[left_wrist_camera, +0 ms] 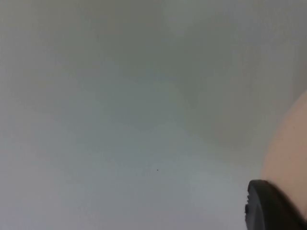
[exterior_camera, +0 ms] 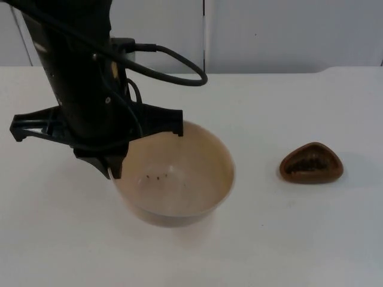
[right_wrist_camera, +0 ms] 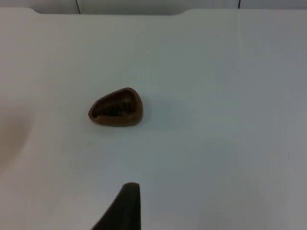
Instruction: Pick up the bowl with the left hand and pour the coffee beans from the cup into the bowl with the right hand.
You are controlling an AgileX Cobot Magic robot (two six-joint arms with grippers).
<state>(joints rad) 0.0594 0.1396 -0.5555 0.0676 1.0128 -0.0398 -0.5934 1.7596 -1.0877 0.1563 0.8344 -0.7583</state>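
Observation:
A beige bowl (exterior_camera: 179, 179) with a few dark beans at its bottom is held in the air left of the table's middle, and its shadow shows beneath it. My left gripper (exterior_camera: 114, 167) is shut on the bowl's left rim. In the left wrist view the bowl's pale wall (left_wrist_camera: 290, 143) lies beside a black fingertip (left_wrist_camera: 273, 206). A small brown cup (exterior_camera: 311, 163) holding coffee beans rests on the table to the right of the bowl. In the right wrist view the cup (right_wrist_camera: 116, 108) lies ahead of my right gripper (right_wrist_camera: 125, 206), well apart from it.
The white table top (exterior_camera: 287, 239) stretches around both objects. The grey partition wall (exterior_camera: 287, 36) closes off the far edge. The left arm's black body (exterior_camera: 78, 89) stands over the bowl's left side.

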